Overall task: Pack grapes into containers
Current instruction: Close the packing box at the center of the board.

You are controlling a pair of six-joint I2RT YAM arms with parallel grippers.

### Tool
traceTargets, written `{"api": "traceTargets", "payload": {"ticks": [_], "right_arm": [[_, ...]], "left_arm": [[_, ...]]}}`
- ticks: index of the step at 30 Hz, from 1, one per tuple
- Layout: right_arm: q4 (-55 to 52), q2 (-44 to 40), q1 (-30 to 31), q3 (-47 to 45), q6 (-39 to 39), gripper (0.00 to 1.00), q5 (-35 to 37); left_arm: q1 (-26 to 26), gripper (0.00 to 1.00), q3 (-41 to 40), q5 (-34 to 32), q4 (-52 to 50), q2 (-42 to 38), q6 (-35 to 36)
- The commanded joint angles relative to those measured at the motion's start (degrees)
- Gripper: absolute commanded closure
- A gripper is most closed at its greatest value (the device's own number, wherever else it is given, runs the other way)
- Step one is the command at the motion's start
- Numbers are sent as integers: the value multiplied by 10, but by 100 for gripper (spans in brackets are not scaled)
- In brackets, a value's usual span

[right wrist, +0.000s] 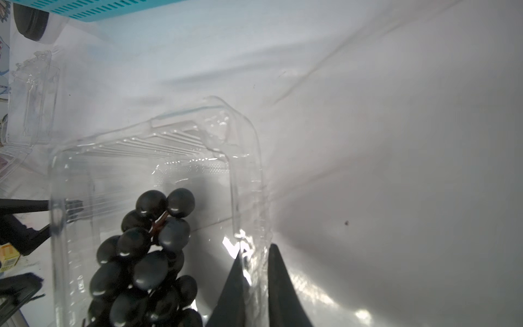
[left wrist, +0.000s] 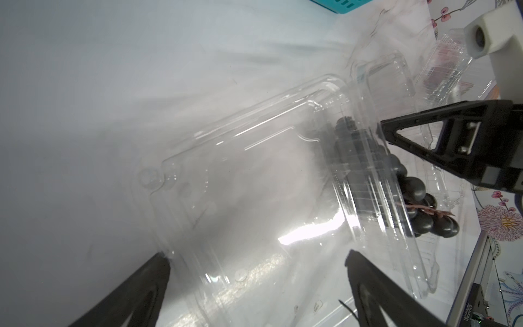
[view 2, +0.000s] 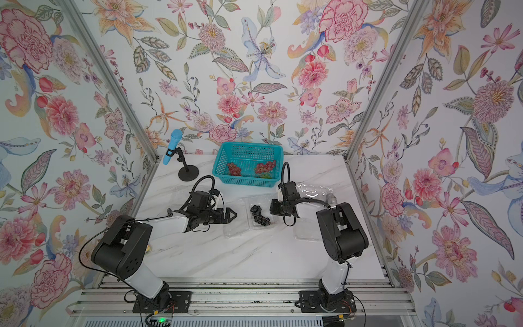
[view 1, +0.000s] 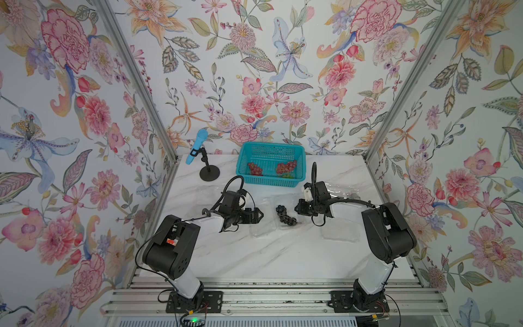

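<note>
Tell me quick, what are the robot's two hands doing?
Left gripper: open, holding nothing.
Right gripper: closed, pinching the wall of the clear box with dark grapes inside.

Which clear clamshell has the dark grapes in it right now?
The open middle clamshell, lying between the two arms: a bunch of dark grapes lies in it, and the right gripper pinches its wall.

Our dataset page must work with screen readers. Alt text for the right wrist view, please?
A bunch of dark grapes lies in a clear clamshell container on a white marble table, seen close up. The right gripper is closed on the container's rim; the edge of a teal basket shows at the frame's border.
</note>
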Motion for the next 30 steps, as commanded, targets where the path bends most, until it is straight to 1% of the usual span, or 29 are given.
{"api": "traceTargets", "payload": {"ticks": [1,11,21,30], "right_arm": [[-4,19,10,16,10,85,15],[-34,20,17,31,1,85,60],[-67,25,37,54,-18,85,105],[-94,40,61,83,-27,83,144]], "left_arm": [[-6,0,27,6,-1,-28,-6],[-10,0,57,-3,-32,-71,-4],[-21,0,64,-5,-28,-78,-12],[-31,0,101,-12,-54,-94,-11]]}}
